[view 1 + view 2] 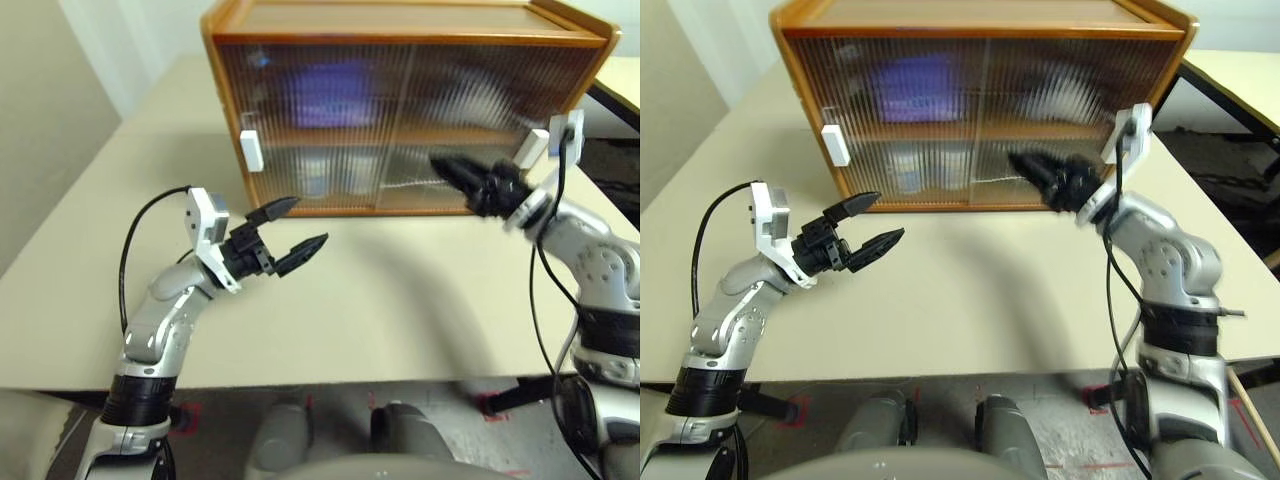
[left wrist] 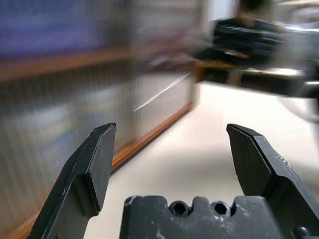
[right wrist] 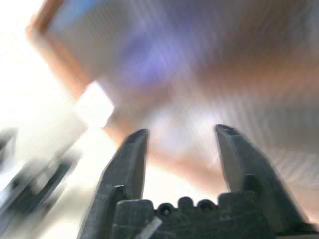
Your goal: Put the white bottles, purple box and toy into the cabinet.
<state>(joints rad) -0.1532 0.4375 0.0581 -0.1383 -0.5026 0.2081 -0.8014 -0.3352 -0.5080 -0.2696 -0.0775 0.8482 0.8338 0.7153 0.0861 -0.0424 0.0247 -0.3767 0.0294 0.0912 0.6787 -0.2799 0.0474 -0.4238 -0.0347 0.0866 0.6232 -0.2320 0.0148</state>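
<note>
The orange-brown cabinet [image 1: 400, 25] stands at the back of the table with both ribbed sliding doors shut. Behind the left door, a purple blur on the upper level is the purple box [image 1: 330, 95]. Pale shapes below it look like the white bottles [image 1: 312, 172]. I cannot make out the toy through the ribbed doors. My left gripper [image 1: 310, 222] hovers open and empty over the table, in front of the cabinet's left half. Blurred by motion, my right gripper [image 1: 450, 172] is in front of the lower right door, and in its wrist view the fingers [image 3: 130, 154] stand apart with nothing between them.
White handles sit on the cabinet's left edge [image 1: 252, 150] and right edge [image 1: 533, 147]. The beige table [image 1: 380, 320] stretches bare between my arms down to its front edge. A second tabletop [image 1: 625, 85] lies beyond a dark gap at the right.
</note>
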